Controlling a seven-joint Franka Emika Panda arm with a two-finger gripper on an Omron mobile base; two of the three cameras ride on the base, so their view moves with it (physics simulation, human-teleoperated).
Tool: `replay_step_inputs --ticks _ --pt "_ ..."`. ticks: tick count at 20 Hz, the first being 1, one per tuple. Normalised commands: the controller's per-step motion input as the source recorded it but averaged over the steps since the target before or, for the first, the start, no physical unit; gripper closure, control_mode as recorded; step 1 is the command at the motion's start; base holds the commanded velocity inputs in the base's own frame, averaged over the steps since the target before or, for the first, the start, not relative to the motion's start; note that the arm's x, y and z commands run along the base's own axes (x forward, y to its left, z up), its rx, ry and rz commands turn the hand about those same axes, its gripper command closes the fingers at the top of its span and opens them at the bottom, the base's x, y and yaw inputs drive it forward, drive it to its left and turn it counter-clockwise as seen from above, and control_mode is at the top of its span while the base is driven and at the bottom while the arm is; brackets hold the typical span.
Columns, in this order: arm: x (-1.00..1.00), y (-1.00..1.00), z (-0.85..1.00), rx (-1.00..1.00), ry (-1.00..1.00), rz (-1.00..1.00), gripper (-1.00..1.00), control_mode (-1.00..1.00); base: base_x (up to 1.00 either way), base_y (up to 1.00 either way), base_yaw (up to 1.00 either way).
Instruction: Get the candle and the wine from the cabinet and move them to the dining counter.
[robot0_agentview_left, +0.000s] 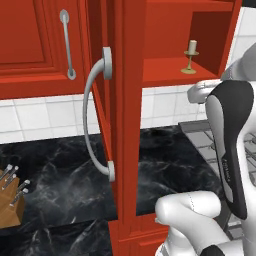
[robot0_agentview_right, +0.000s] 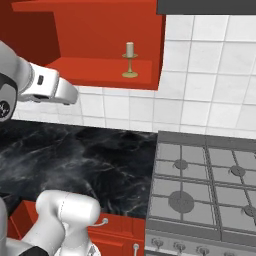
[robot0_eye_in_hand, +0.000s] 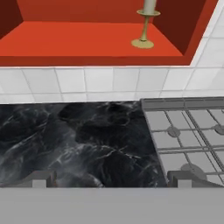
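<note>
With the claw (robot0_eye_in_hand: 111, 179) spread wide at the frame's bottom, lift it toward the candle (robot0_eye_in_hand: 145, 24) at upper centre and close on the stem.

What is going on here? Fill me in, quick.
The white arm has its gripper open and holding nothing, poised over the black marble worktop beside the stove. The red cabinet stands open above. The candle is upright on its shelf, near the right end. No wine bottle can be seen on that shelf.

Candle (robot0_agentview_left: 191, 56) stands upright on the open cabinet (robot0_agentview_left: 170, 75) shelf
</note>
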Motion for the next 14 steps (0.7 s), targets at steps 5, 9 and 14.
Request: replay_step_inputs --ticks 5,9,14 --pt "0.0 0.0 0.01 -0.01 -0.23 -0.01 -1.0 -1.0 0.0 0.0 0.0" --pt "0.01 0.0 0.0 0.0 -0.26 0.0 -1.0 -1.0 0.0 0.0 0.0" --pt "0.17 0.0 0.0 0.0 -0.19 -0.01 -1.0 -1.0 0.0 0.0 0.0"
